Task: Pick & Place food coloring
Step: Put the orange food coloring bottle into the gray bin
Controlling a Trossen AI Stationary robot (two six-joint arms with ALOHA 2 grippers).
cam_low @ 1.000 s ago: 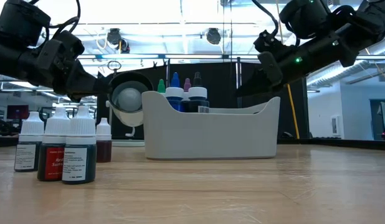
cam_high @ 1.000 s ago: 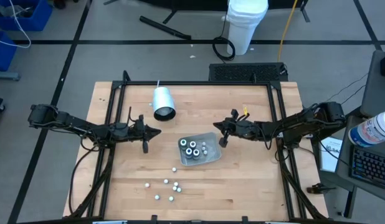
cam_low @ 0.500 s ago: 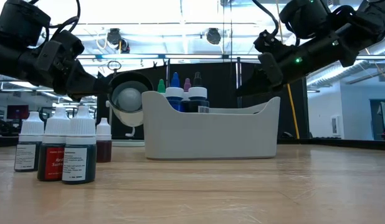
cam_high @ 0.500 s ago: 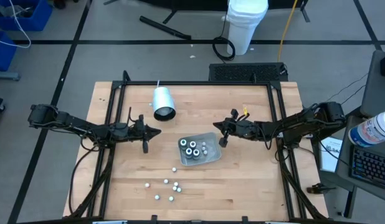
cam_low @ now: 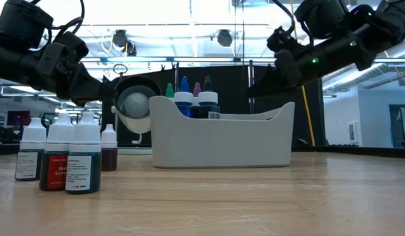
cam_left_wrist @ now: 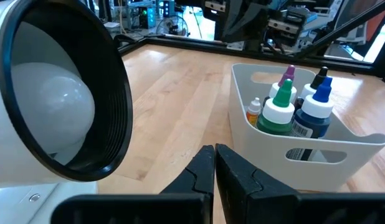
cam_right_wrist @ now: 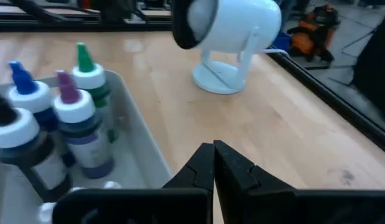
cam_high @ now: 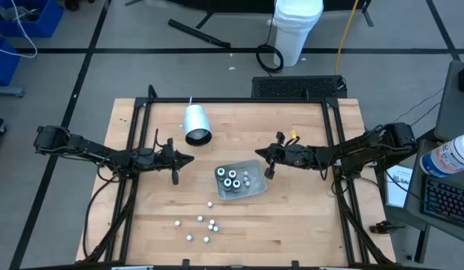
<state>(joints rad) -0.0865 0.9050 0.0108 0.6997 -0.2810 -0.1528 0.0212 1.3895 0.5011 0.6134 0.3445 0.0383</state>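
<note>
Several food coloring bottles (cam_high: 232, 181) stand upright in a pale rectangular tray (cam_high: 256, 190) at the table's middle; their coloured tips show in the left wrist view (cam_left_wrist: 292, 106) and in the right wrist view (cam_right_wrist: 55, 118). Several more bottles (cam_high: 204, 225) stand loose on the wood near the front edge, also seen in the low view (cam_low: 68, 160). My left gripper (cam_high: 190, 159) hovers shut left of the tray, fingers together (cam_left_wrist: 214, 158). My right gripper (cam_high: 260, 154) hovers shut just right of the tray's far corner, fingers together (cam_right_wrist: 214, 155). Neither touches anything.
A white lamp-like cylinder (cam_high: 196, 124) on a small stand sits toward the back of the table, left of centre, its dark-rimmed mouth facing the front (cam_left_wrist: 55, 106). A black frame (cam_high: 239, 101) borders the wooden table. Bare wood lies right of the tray and between tray and loose bottles.
My right gripper has turned a little at the wrist and tipped slightly upward while staying in place, still shut. The bottles and the tray have not moved.
</note>
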